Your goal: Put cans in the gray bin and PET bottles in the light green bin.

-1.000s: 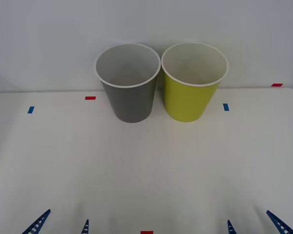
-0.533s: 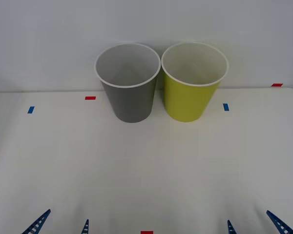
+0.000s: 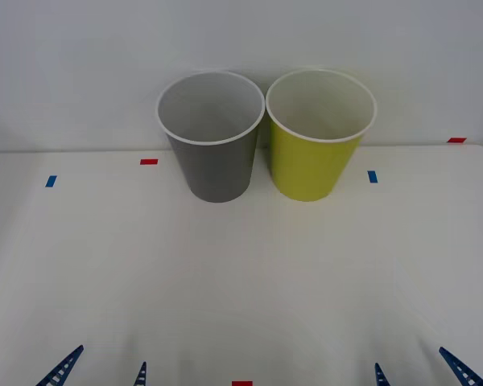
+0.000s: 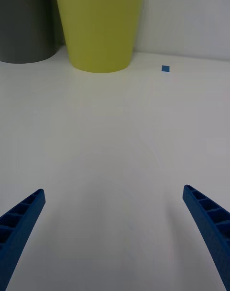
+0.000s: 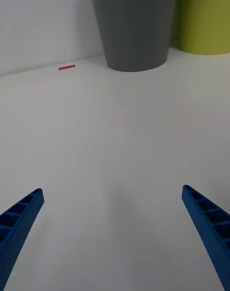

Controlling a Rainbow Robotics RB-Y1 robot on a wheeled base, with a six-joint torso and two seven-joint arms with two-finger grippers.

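blue ribbed fingers point(image 4: 206, 224), tapered, hollow-celled

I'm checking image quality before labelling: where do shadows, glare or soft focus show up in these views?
Front view: even, soft light, only a faint shadow between the gray bin and the light green bin, no glare on the table. Right wrist view: bins sharp, right gripper fingers near and slightly soft. Left wrist view: likewise for the left gripper.

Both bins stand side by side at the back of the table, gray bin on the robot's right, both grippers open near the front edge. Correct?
Not quite: the front view shows the gray bin on the robot's left, the light green bin on its right. The rest holds.
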